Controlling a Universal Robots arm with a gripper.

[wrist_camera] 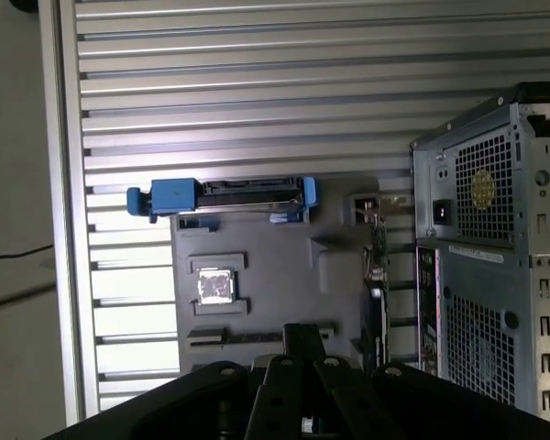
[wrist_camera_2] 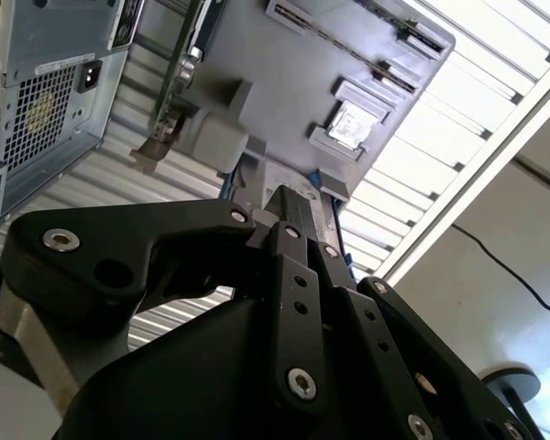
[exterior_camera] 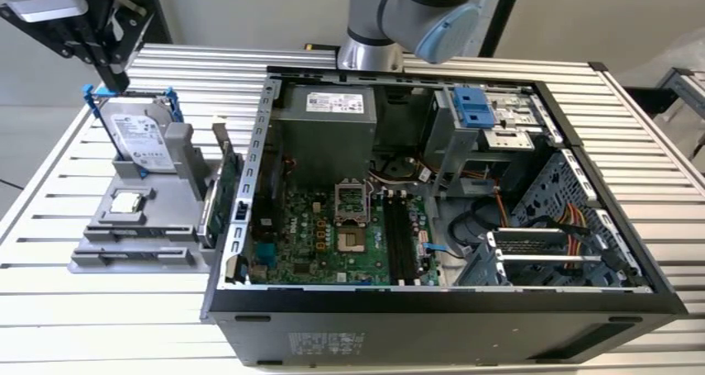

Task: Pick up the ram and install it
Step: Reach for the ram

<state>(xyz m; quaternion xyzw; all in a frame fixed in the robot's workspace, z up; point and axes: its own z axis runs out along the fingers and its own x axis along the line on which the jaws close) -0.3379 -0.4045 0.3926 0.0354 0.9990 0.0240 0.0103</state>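
Ram (wrist_camera: pixel 229 337) shows edge-on as a thin dark strip seated in the long slot of the grey holder (wrist_camera: pixel 266 275), well below the gripper (wrist_camera: pixel 300 332) and apart from it. The gripper is clenched, its black fingers (wrist_camera_2: pixel 298 275) pressed together at the tips and touching no part. It hangs high over the holder, and in the exterior view the silver hard drive (exterior_camera: pixel 144 140) with blue rails stands directly beneath it. Also below the fingertips, between the hard drive and the ram's slot, a square processor chip (wrist_camera: pixel 215 286) lies flat in its recess. Off to the gripper's side, the green card with a metal bracket (exterior_camera: pixel 228 197) stands upright at the holder's edge, just beside the open computer case (exterior_camera: pixel 441 317). Farther from the gripper, inside the case, lie the motherboard (exterior_camera: pixel 319 234), its dark memory slots (exterior_camera: pixel 399 243) and the grey power supply (exterior_camera: pixel 325 127). White labels sit on the hard drive and the power supply, their print too small to read. Everything rests on a slatted metal table (exterior_camera: pixel 617 144).
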